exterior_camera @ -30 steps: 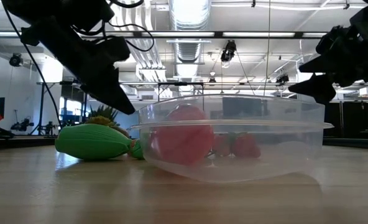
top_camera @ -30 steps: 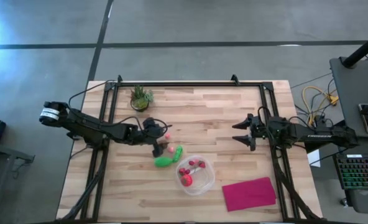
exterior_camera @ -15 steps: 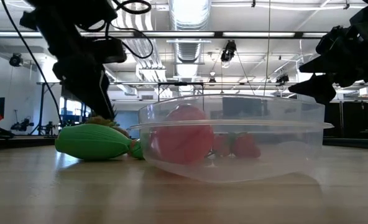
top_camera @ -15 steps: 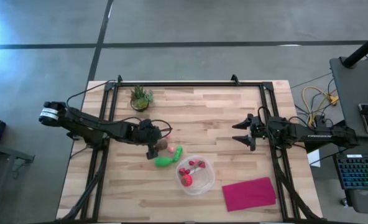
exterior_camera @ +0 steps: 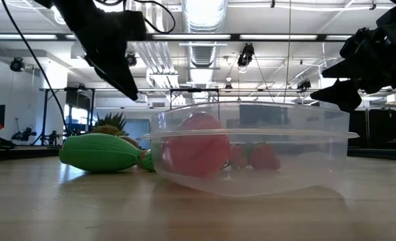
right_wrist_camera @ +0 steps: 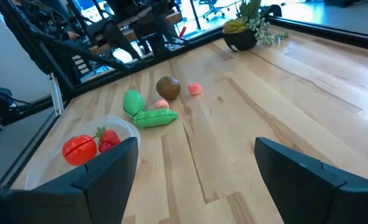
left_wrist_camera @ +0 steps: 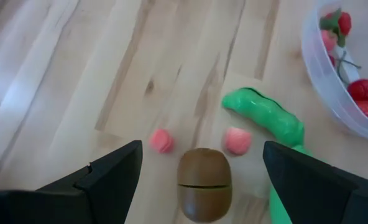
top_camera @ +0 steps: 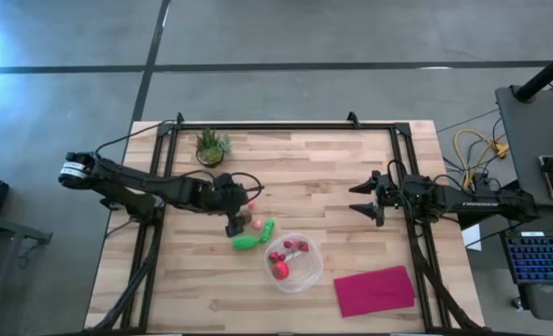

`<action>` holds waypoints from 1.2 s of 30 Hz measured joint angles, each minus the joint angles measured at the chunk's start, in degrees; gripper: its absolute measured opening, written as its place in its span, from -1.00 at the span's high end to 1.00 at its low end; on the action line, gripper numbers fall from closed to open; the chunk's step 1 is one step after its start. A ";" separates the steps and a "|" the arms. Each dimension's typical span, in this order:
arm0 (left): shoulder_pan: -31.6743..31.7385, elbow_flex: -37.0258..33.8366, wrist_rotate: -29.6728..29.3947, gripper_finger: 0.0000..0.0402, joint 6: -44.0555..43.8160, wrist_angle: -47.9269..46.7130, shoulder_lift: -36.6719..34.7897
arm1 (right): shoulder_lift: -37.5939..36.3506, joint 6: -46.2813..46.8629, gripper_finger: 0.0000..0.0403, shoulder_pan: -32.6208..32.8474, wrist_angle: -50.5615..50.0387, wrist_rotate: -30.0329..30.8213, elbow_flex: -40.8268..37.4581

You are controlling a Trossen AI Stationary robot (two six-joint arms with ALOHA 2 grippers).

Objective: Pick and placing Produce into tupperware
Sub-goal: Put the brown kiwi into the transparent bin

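Your left tool [left_wrist_camera: 199, 171] hangs released, fingers wide, right above the brown oval [left_wrist_camera: 203, 183] on the desk [top_camera: 333, 177], two pink bits [left_wrist_camera: 162, 140] and green pieces [left_wrist_camera: 265, 115] beside it. The tupperware [top_camera: 294, 262] nearby holds red produce. Your right tool [top_camera: 359, 199] waits released, well apart.

My bench in a robotics lab

I work at a butcher-block table [top_camera: 323, 177] edged by a black metal frame [top_camera: 258, 126], standing on a bare grey concrete floor [top_camera: 286, 37] crossed by dark lines. At three o'clock of the table sits a desk with a backlit keyboard [top_camera: 543, 257] and loose yellow cables [top_camera: 473, 149]. Looking level across the wood, I see an open industrial ceiling with a round air duct [exterior_camera: 201, 47], strip lights [exterior_camera: 265, 37] and hanging equipment over a wide hall.
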 joint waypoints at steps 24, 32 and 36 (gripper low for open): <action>-0.07 -1.70 7.85 -0.59 -7.65 -7.09 1.80 | 0.07 0.01 -0.54 0.00 -0.02 0.00 0.00; -0.20 -1.64 8.75 -0.59 -7.43 -6.18 9.34 | 0.34 0.01 -0.53 0.00 -0.01 0.00 0.02; -0.20 -0.72 8.77 -0.59 -5.87 -5.90 12.64 | 0.38 0.01 -0.55 0.00 -0.05 0.01 0.02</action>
